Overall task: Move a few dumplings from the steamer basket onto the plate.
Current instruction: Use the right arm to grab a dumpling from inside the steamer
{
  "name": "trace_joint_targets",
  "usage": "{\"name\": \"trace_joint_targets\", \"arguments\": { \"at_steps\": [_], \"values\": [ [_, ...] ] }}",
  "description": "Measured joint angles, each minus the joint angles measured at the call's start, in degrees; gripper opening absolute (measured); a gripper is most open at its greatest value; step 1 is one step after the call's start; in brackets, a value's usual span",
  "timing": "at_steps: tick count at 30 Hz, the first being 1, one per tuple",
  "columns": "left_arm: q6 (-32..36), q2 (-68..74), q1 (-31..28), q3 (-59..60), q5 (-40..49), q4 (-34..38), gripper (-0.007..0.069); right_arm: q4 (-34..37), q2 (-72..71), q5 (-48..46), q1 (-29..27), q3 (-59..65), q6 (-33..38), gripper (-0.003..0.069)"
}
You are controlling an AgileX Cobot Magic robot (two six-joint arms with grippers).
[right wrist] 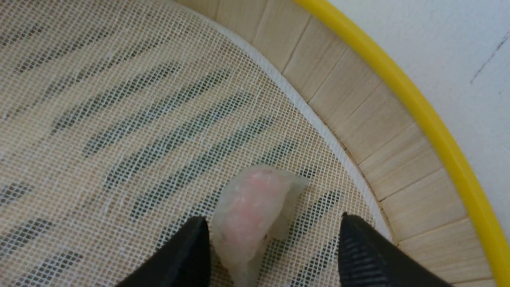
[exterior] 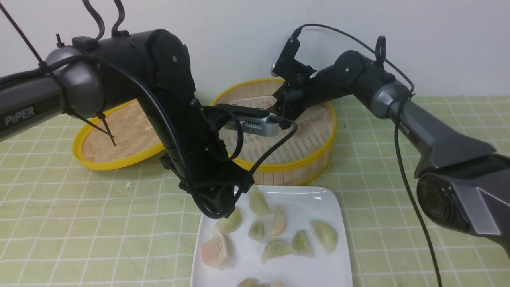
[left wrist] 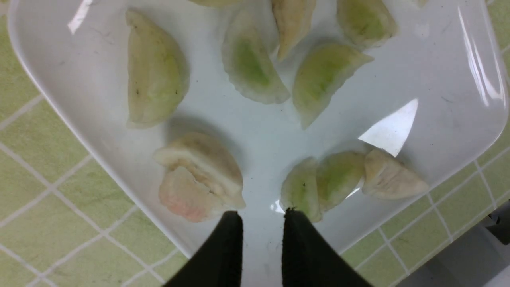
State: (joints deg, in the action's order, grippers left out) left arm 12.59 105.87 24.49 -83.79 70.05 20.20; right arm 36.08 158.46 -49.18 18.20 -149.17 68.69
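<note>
To lift the pink dumpling point(right wrist: 251, 207) off the liner point(right wrist: 119, 99) by the steamer basket point(right wrist: 358, 99) wall, I'd centre my spread right hand point(right wrist: 271, 218), angled down into it, and squeeze its plump middle gently, while my left hand point(left wrist: 263, 215) hangs over the plate point(left wrist: 438, 79), fingers narrowly apart, empty.

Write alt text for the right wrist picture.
A pink dumpling lies on the steamer basket's mesh liner, between the open right pincer's tips, close against one. The slatted wall and yellow rim curve beyond.
</note>
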Motion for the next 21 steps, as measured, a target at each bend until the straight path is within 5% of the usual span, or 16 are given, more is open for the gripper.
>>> {"name": "trace_joint_targets", "arguments": {
  "at_steps": [6,12,21],
  "values": [
    [0.0,0.0,0.0,0.0,0.0,0.0,0.0131,1.23,0.56,0.92,0.0,-0.06,0.65,0.0391],
    [0.0,0.0,0.0,0.0,0.0,0.0,0.0131,1.63,1.0,0.6,0.12,-0.06,-0.11,0.0107],
    [-0.05,0.0,0.0,0.0,0.0,0.0,0.0131,-4.12,-0.8,-3.02,0.15,-0.06,-8.46,0.0109]
  ]
}}
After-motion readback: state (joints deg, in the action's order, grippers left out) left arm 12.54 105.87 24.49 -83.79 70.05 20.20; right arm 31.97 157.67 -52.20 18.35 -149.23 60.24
